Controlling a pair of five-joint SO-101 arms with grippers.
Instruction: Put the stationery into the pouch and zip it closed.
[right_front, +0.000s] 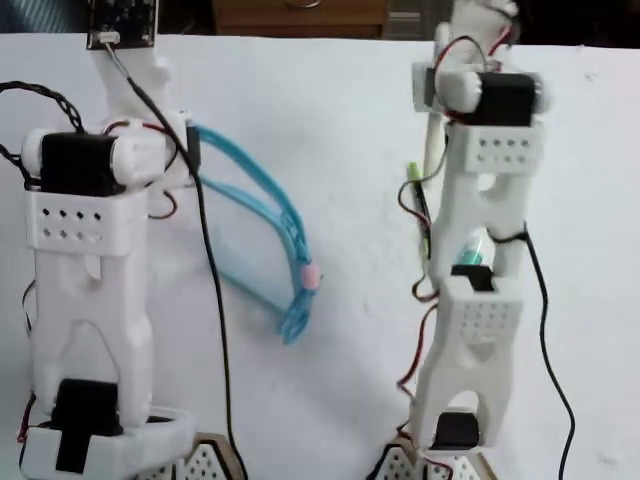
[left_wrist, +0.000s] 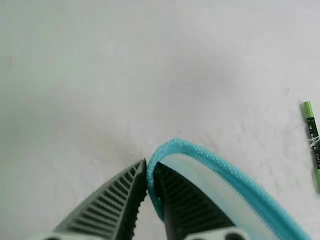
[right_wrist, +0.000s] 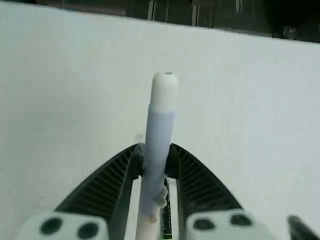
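We log left end effector (left_wrist: 149, 172) pinched on pouch (left_wrist: 200, 150) rim; right end effector (right_wrist: 154, 155), well apart from pouch, clamps pale-blue pen (right_wrist: 161, 115); green pen (left_wrist: 312, 135) near pouch.

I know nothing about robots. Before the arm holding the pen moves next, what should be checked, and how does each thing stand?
1. Pouch held: ok, left gripper pinches the turquoise zip edge of the clear plastic pouch.
2. Pen held: ok, right gripper is shut on the pale lilac pen with white cap.
3. Pouch mouth open: ok, zip edges look spread in the high view.
4. Pen over the mouth: not ok, it is well to one side.
5. Other stationery packed: not ok, the thin green pen lies on the white table.
6. Room inside pouch: cannot tell.
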